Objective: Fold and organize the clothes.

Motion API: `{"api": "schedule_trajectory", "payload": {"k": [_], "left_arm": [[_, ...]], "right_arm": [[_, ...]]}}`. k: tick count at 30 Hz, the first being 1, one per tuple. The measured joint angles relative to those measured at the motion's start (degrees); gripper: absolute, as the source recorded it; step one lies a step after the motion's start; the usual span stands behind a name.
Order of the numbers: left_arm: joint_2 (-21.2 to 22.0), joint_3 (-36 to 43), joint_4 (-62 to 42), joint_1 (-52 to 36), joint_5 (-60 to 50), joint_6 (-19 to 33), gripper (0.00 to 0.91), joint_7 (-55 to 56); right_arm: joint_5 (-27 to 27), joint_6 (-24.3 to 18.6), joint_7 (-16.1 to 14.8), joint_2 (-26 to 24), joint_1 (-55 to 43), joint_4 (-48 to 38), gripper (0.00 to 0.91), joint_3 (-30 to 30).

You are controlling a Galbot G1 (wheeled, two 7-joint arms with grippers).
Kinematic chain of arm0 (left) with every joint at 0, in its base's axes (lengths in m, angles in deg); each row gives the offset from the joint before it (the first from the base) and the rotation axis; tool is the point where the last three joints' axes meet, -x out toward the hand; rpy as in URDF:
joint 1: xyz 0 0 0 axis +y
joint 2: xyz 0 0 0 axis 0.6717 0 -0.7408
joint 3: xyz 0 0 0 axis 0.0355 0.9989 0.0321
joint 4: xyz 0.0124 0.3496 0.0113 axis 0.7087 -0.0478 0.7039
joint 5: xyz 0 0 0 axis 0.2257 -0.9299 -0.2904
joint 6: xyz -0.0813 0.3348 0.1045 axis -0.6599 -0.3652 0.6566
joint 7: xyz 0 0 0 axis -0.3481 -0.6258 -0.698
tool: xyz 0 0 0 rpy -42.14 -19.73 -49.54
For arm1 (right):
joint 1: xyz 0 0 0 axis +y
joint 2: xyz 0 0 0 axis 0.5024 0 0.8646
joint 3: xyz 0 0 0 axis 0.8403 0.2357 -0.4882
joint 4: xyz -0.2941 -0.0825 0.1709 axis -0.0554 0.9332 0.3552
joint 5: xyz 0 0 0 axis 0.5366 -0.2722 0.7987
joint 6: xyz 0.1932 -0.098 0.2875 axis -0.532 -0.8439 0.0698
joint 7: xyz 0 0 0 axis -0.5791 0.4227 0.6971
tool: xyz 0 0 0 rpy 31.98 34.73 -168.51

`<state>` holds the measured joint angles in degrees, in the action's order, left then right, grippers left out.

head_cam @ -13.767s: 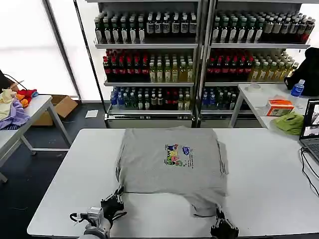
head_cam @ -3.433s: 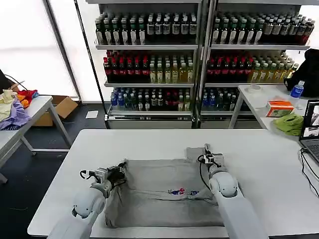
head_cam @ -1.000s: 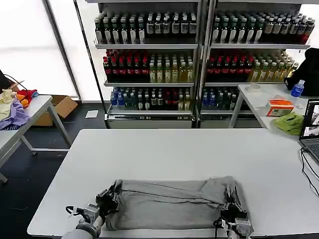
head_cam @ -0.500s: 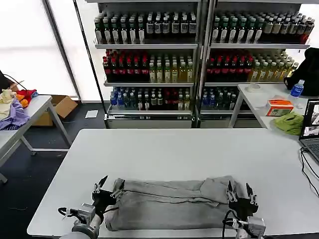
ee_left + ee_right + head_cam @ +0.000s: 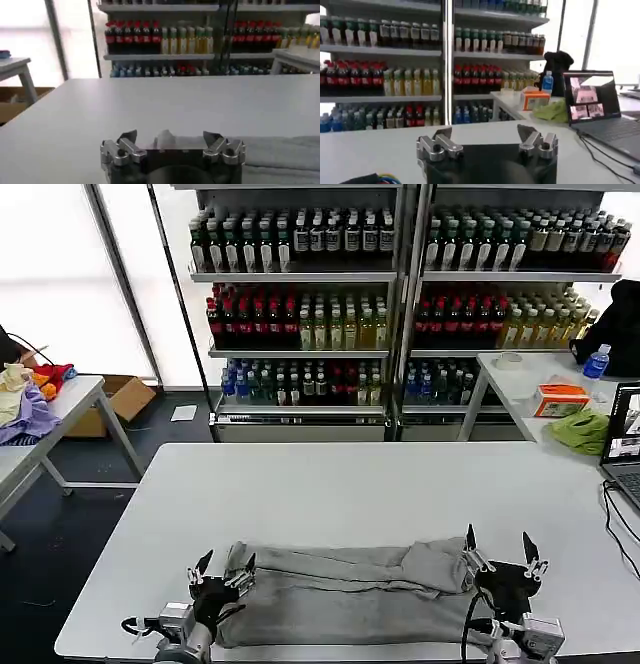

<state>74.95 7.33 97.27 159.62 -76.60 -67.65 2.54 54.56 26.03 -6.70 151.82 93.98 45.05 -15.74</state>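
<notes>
Grey and folded into a long band, the shirt [image 5: 345, 594] lay along the near edge of the white table [image 5: 330, 484], print hidden; a crosswise fold seemingly remained. The left gripper [image 5: 222, 568] and right gripper [image 5: 497, 547] flanked its ends, jaws spread, holding nothing. Half a second before, both sat closer against the cloth.

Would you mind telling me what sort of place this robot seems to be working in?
Probably a test lab staged like a shop: tall shelves of bottled drinks line the back, while plain white tables fill the floor, one bearing a grey shirt, another a laptop.
</notes>
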Motion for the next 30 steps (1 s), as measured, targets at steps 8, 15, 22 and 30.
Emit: {"api": "schedule_trajectory", "payload": {"k": [8, 15, 22, 30], "left_arm": [[2.15, -0.04, -3.16, -0.01, -0.31, 0.85, 0.514, -0.02], [2.67, 0.0, -5.44, -0.33, -1.03, 1.67, 0.0, -0.62], [2.75, -0.29, -6.66, -0.16, -1.25, 2.73, 0.0, -1.51], [3.03, -0.49, -7.63, 0.06, -2.15, 4.24, 0.0, -2.72]], "right_arm": [[0.09, -0.22, 0.21, -0.23, 0.53, 0.76, 0.907, 0.29], [0.14, -0.38, 0.25, -0.04, 0.62, 0.87, 0.907, 0.32], [0.18, -0.36, 0.25, 0.0, 0.12, 0.87, 0.907, 0.28], [0.27, -0.19, 0.23, -0.36, -0.83, 0.33, 0.907, 0.18]]}}
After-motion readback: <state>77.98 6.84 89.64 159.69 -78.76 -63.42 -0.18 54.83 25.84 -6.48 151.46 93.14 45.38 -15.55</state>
